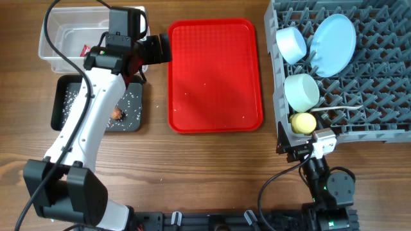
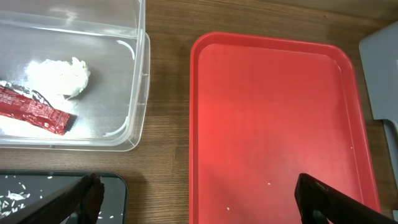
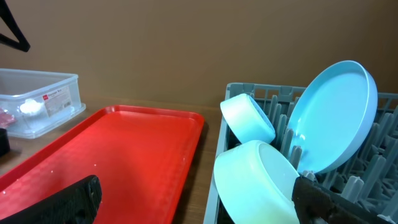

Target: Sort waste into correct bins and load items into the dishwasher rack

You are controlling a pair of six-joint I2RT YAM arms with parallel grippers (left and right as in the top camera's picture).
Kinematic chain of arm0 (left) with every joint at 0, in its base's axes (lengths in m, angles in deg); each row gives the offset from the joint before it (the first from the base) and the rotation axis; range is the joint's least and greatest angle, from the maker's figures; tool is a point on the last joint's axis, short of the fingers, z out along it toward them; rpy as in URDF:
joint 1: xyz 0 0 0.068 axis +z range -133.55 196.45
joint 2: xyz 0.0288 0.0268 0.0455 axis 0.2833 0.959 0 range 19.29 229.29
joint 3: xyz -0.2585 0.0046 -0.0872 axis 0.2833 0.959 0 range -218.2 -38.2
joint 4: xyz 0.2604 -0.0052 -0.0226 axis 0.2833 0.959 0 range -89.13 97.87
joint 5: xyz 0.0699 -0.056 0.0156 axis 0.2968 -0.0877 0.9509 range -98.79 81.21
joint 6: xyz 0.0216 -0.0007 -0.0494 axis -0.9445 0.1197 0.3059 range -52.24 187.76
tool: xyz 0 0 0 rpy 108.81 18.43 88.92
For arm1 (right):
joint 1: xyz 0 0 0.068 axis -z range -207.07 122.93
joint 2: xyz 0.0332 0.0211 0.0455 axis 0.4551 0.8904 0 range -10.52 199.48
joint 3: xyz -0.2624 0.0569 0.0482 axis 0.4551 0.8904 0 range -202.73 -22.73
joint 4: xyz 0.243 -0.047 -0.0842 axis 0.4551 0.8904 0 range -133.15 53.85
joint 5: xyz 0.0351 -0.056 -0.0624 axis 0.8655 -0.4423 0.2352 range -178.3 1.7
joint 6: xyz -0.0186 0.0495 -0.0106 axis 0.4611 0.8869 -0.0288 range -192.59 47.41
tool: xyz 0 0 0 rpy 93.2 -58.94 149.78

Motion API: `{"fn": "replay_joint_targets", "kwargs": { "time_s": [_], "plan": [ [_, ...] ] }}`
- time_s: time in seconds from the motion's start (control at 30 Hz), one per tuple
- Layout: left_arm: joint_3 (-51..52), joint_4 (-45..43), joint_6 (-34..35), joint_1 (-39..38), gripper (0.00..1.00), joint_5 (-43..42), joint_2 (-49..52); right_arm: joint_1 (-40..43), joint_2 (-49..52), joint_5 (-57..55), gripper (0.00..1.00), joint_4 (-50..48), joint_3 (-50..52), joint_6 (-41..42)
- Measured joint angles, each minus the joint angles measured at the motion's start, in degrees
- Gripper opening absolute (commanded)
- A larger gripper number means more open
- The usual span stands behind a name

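The clear tub holds the red wrapper and the white tissue ball. The black tray holds rice grains and a small brown lump. I cannot pick out the carrot piece. The grey rack holds the blue plate, blue bowl, mint bowl, yellow cup and white spoon. My left gripper is open and empty between the tub and the red tray's left edge. My right gripper is open and empty at the rack's near left corner.
The flat red serving tray lies in the middle with a few stray rice grains on it. Bare wood runs along the front of the table. The right arm's base sits below the rack.
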Motion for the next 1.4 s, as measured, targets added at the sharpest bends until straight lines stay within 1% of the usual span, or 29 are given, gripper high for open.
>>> {"fn": "replay_joint_targets", "kwargs": {
  "time_s": [0.7, 0.77, 0.87, 0.9, 0.93, 0.97, 1.03, 1.07, 1.17, 1.3, 1.4],
  "plan": [
    [0.0, -0.07, -0.02, 0.26, 1.0, 0.66, 0.0, 0.0, 0.0, 0.0, 1.0, 0.0, 0.0, 0.0],
    [0.11, -0.87, 0.0, 0.5, 1.0, 0.72, -0.31, 0.0, 0.0, 0.0, 1.0, 0.0, 0.0, 0.0],
    [3.76, -7.45, -0.04, 0.76, 1.0, 0.85, -3.87, 0.0, 0.02, 0.02, 1.0, 0.0, 0.0, 0.0],
    [7.37, -12.44, -0.02, 0.94, 1.0, 0.85, -7.26, 0.0, 0.02, 0.0, 1.0, 0.0, 0.0, 0.0],
    [9.46, -14.75, -0.04, 1.07, 1.0, 0.81, -9.64, 0.0, 0.02, 0.02, 1.0, 0.0, 0.0, 0.0],
    [12.98, -19.69, -0.02, 1.25, 1.0, 0.83, -12.46, 0.0, 0.02, 0.0, 1.0, 0.0, 0.0, 0.0],
    [20.74, -26.16, -0.02, 1.97, 1.0, 0.79, -18.99, 0.0, 0.02, 0.0, 1.0, 0.02, 0.0, 0.0],
    [23.82, -28.02, -0.04, 2.29, 1.0, 0.74, -21.55, 0.0, 0.02, 0.0, 1.0, 0.02, 0.0, 0.0],
    [37.48, -36.2, -0.04, 4.15, 1.0, -0.22, -32.11, 0.0, 0.07, 0.02, 1.0, 0.02, 0.0, 0.0],
    [53.35, -43.6, -0.04, 7.61, 1.0, -2.36, -45.24, 0.0, 0.07, 0.02, 1.0, 0.02, 0.0, 0.0],
    [63.43, -45.35, -0.02, 10.29, 1.0, -3.93, -55.1, 0.0, 0.07, 0.02, 1.0, 0.04, 0.0, 0.0]
  ]
}}
